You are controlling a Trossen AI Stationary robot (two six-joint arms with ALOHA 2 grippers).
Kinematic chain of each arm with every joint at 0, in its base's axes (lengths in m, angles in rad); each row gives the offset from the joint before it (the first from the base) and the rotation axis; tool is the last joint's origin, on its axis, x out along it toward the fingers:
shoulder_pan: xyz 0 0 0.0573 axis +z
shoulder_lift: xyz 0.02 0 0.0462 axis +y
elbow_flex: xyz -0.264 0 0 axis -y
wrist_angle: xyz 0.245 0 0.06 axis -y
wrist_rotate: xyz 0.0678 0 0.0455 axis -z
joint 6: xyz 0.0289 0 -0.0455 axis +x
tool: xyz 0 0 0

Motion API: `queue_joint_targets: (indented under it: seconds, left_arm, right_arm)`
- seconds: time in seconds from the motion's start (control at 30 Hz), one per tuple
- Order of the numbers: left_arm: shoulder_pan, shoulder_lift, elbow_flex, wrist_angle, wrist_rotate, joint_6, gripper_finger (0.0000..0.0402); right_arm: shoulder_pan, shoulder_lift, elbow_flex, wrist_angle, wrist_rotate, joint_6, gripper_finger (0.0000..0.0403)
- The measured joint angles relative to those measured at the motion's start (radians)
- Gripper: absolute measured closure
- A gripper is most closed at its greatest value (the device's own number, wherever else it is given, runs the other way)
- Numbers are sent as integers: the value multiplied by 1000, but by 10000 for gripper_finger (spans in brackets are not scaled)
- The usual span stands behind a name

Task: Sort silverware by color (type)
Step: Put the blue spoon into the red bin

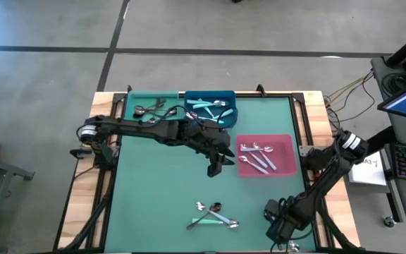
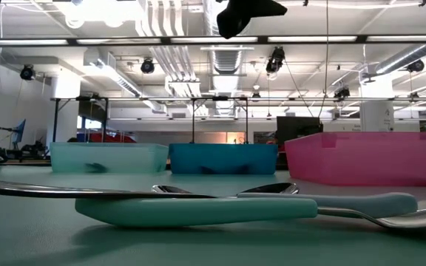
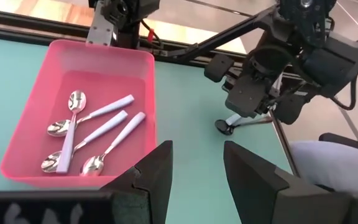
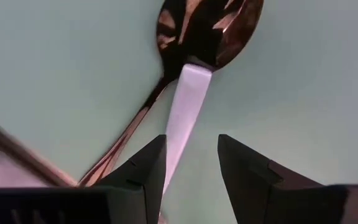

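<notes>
Green-topped table (image 1: pixel 154 197) is carrying 3 bins along far/right side, teal (image 1: pixel 154 107), blue (image 1: pixel 210 106), pink (image 1: pixel 265 156), w/ loose spoons (image 1: pixel 214 216) lying near front edge.

Bright ceiling lights (image 2: pixel 117 11) lit the scene evenly, casting soft shadows on the table (image 1: pixel 161 190), while the nearest spoons (image 2: pixel 198 209) and the right wrist close-up appeared blurred.
</notes>
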Motion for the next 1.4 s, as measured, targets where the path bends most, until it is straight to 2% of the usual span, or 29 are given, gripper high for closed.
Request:
queue_joint_targets:
  seconds: [0.37, 0.47, 0.63, 0.77, 0.87, 1.03, 1.13, 1.23, 1.4]
  left_arm:
    - [-2, 2, 0, 0, -1, -1, 274]
    - [-7, 2, 0, 0, -8, -3, 274]
    - [-21, 2, -1, 0, -11, -9, 274]
    - [-48, 16, -2, 1, -15, 7, 274]
    - [-86, 40, -4, 0, -58, 28, 274]
    - [-167, 90, -10, -2, -277, 2, 274]
    - [-208, 114, -10, 10, -369, -5, 274]
    - [-241, 131, -10, 57, -424, -36, 274]
    - [-282, 138, -10, 135, -510, -90, 274]
  right_arm:
    - [2, 91, 3, 23, 20, -61, 274]
    - [2, 101, 3, 16, 24, -84, 295]
    - [2, 99, 2, 3, 27, -112, 369]
    - [2, 84, 2, -7, 30, -129, 371]
    - [2, 48, 1, -35, 47, -130, 371]
    - [-5, -62, 5, -149, 216, -135, 371]
    - [-14, -137, 9, -220, 342, -172, 371]
    - [-29, -216, 11, -237, 550, -221, 371]
    - [-68, -311, 11, -358, 879, -317, 371]
